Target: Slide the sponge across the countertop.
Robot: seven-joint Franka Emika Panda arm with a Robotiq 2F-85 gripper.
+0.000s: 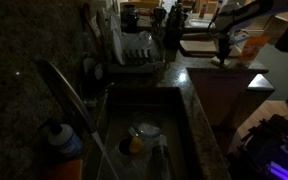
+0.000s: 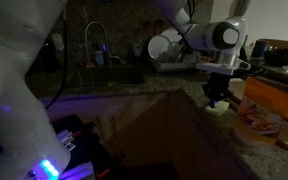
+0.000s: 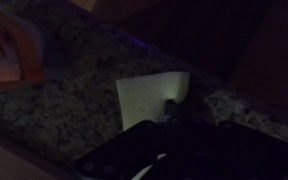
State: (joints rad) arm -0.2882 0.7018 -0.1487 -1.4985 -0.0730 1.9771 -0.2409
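Sponge [image 3: 152, 98], flat pale rectangle, lies on speckled stone countertop [image 3: 64, 105]; end effector [image 2: 216, 98] opening unclear in darkness

Pale pad on speckled stone, dimly lit.
The small, flat, rectangular, pale yellowish-green sponge [image 3: 154, 98] stands out against the dark, grey-flecked granite-like stone surface [image 3: 54, 100]; an orange-yellow round item [image 1: 133, 146] lies elsewhere.

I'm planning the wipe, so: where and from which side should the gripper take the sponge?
Probably from straight above, pinching two opposite straight edges of the sponge. It lies flat on the countertop near its edge, so only its thin sides offer purchase. The gripper hangs right over it.
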